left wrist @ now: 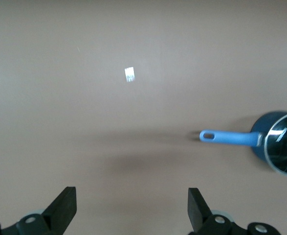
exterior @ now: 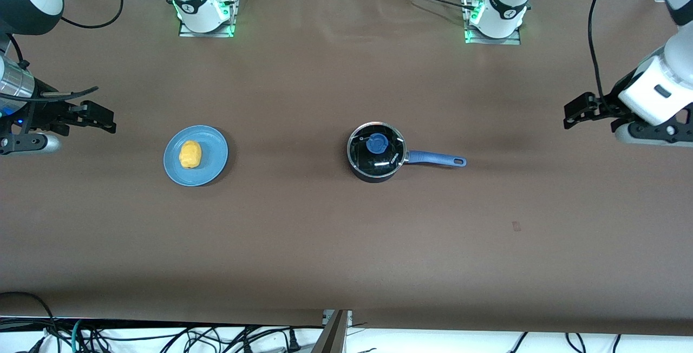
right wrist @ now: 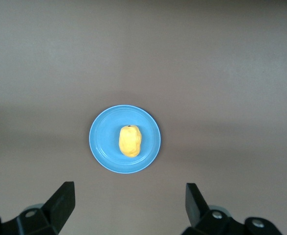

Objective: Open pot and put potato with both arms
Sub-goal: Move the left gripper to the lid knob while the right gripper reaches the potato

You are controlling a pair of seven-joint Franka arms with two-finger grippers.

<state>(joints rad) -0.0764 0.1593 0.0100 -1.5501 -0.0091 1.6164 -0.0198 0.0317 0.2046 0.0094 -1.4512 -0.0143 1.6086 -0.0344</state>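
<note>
Front view: a brown bench (exterior: 346, 244). The pot (exterior: 377, 152), glass lid (exterior: 377, 146) on, sits just past centre at 3 o'clock, its blue handle (exterior: 436, 159) pointing to 3 o'clock, toward the left arm's end. The potato (exterior: 190, 155) lies on a blue plate (exterior: 212, 170) at 9 o'clock. The left gripper (exterior: 587, 110) hangs over the bench edge at 3 o'clock, the right gripper (exterior: 97, 116) at 9 o'clock; the left arm is moving.

Left wrist view: jaws spread wide, holding nothing; pot at 3 o'clock.

Right wrist view: jaws spread wide, holding nothing; potato on plate at centre.
</note>
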